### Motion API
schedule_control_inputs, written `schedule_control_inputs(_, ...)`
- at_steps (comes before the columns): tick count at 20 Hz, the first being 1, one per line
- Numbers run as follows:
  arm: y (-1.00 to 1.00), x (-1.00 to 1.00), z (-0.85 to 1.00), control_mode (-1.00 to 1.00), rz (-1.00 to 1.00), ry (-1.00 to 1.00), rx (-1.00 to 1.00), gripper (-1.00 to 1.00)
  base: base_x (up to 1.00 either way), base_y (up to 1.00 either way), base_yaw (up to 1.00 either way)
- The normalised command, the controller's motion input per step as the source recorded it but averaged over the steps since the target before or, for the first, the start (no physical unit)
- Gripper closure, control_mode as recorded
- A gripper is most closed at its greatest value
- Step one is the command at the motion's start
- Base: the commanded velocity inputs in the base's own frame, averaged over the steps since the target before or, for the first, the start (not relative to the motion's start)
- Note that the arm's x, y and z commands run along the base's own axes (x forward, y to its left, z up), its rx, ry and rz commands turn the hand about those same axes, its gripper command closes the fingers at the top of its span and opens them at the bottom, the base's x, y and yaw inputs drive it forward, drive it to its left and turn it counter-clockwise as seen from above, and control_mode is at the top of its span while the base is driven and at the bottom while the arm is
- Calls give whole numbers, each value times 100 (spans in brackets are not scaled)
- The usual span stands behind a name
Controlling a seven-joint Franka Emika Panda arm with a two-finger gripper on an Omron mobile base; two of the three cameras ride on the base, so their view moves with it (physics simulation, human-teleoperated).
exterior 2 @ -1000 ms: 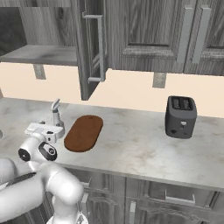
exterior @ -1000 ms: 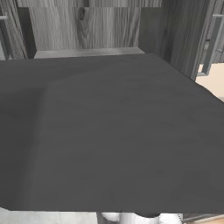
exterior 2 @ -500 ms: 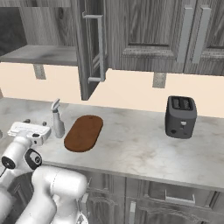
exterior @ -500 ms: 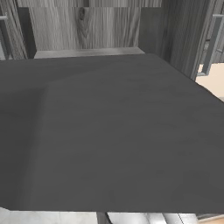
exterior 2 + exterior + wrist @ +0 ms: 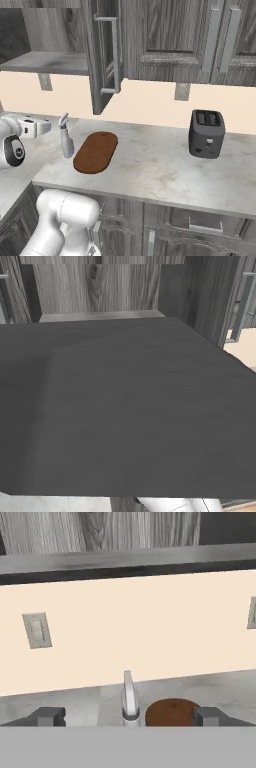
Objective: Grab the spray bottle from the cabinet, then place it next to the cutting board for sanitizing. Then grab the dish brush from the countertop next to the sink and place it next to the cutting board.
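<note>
The pale spray bottle stands upright on the marbled countertop, just left of the oval reddish-brown cutting board. My gripper hovers open a short way left of the bottle, apart from it. In the hand view the bottle rises ahead between the two wide-set fingertips, with the board beside it, and the gripper holds nothing. The dark wall cabinet stands open above, its shelf bare. The dish brush and the sink are out of view.
The open cabinet door juts out over the board. A dark toaster sits on the counter to the right. A broad dark grey panel blocks most of the left base view. A wall outlet marks the backsplash.
My hand has drawn back to the left, away from the spray bottle, which stays standing beside the board. The jaws have stayed open.
</note>
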Motion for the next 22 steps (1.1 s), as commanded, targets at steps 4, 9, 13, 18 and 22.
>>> schedule_control_inputs(4,-12,-9,100,-100,-11,48,-6,-100,0,0,0)
schedule_control_inputs(9,-21,-29,14,-100,-9,21,-9,-100,0,0,0)
schedule_control_inputs(13,-45,-57,0,-100,0,-2,-2,-100,0,0,0)
schedule_control_inputs(18,-77,-48,-12,-100,5,-2,3,-100,0,0,0)
schedule_control_inputs(22,-73,-31,-32,-100,7,0,11,-100,0,0,0)
